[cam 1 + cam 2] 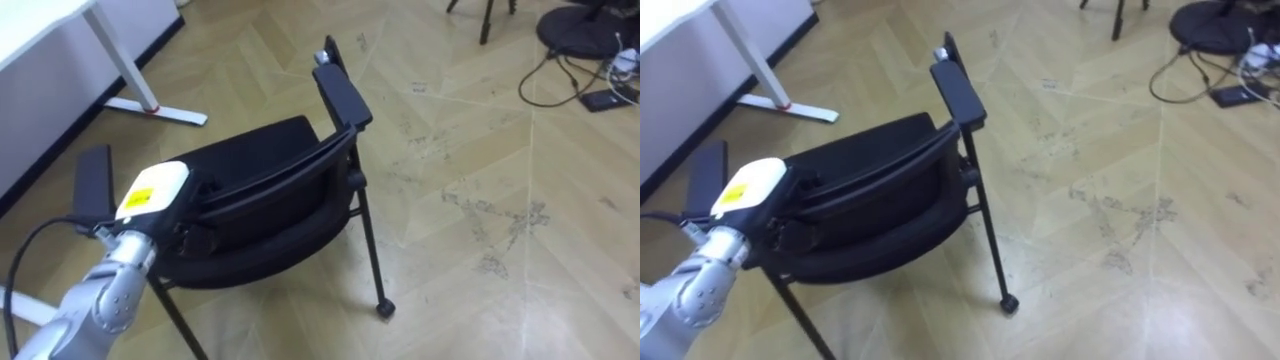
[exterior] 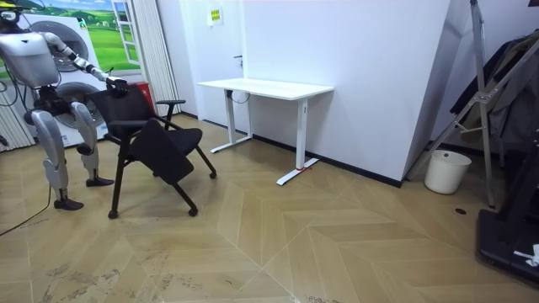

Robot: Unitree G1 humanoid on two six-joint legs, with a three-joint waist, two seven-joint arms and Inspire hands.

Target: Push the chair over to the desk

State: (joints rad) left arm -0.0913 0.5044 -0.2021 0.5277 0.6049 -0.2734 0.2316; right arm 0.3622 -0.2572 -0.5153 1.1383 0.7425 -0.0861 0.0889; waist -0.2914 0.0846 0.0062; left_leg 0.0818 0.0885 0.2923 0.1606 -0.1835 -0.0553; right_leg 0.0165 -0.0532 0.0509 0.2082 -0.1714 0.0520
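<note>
Black chair, left hand at its backrest; I cannot tell its grip.

Black chair; pale wood floor laid in herringbone, smudged grey; white desk with white legs; left hand capped white with a yellow patch.

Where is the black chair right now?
The black padded chair sits on the wooden floor just before the robot, at the room view's left, near the white desk.
</note>
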